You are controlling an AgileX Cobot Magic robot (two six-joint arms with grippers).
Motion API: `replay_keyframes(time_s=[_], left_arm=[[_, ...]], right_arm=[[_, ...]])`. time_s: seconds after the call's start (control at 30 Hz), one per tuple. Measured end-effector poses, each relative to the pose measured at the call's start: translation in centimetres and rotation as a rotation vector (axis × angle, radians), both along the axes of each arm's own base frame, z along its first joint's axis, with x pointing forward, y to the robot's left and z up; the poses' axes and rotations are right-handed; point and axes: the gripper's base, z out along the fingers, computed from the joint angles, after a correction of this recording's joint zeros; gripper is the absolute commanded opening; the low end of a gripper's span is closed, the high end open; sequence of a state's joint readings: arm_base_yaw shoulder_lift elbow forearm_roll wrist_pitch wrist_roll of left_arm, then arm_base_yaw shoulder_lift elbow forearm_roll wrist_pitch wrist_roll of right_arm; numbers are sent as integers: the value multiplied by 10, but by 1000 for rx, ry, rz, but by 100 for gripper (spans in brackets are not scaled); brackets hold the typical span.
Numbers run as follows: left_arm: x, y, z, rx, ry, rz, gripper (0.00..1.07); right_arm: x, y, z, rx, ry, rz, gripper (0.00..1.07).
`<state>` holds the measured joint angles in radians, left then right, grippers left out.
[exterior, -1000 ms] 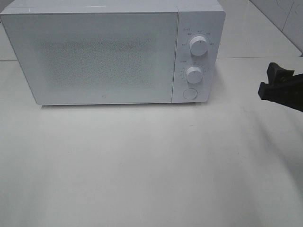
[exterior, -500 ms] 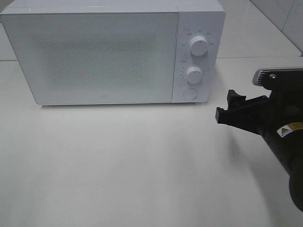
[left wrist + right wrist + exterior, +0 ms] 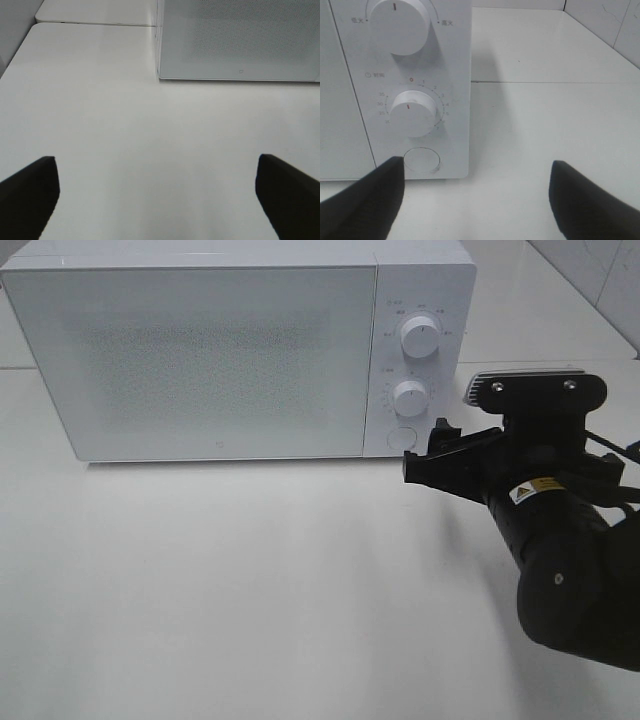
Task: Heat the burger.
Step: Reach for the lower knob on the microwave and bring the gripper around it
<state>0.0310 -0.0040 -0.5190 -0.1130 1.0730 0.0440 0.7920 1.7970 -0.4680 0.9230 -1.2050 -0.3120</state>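
The burger is out of view. A white microwave (image 3: pixel 220 350) stands at the back of the white table with its door closed. My right gripper (image 3: pixel 425 452) is open and empty, close in front of the microwave's control panel. In the right wrist view the right gripper (image 3: pixel 475 175) faces the round door button (image 3: pixel 422 160) below the timer knob (image 3: pixel 412 112). My left gripper (image 3: pixel 157 175) is open and empty above bare table, with the microwave's door corner (image 3: pixel 240 40) ahead of it. It does not show in the exterior high view.
The power knob (image 3: pixel 420 337) sits above the timer knob (image 3: pixel 410 397) and the round button (image 3: pixel 400 438). The white table (image 3: pixel 250 580) stretches in front of the microwave. A tiled wall (image 3: pixel 600 270) lies at the back right.
My right arm has moved in from the right edge toward the left, bringing the open gripper up close to the microwave's button. The microwave has not moved.
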Motion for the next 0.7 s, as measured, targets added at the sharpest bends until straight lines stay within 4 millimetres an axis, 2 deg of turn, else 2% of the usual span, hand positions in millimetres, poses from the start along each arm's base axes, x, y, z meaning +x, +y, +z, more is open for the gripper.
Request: replay_keyframes(time_s=[0.2,0.7], left_arm=[[0,0,0,0,0,0,100],[0,0,0,0,0,0,100]], right_arm=[[15,17,-3,5,-22,29,76],[39,43,-10,13,-54,65,76]])
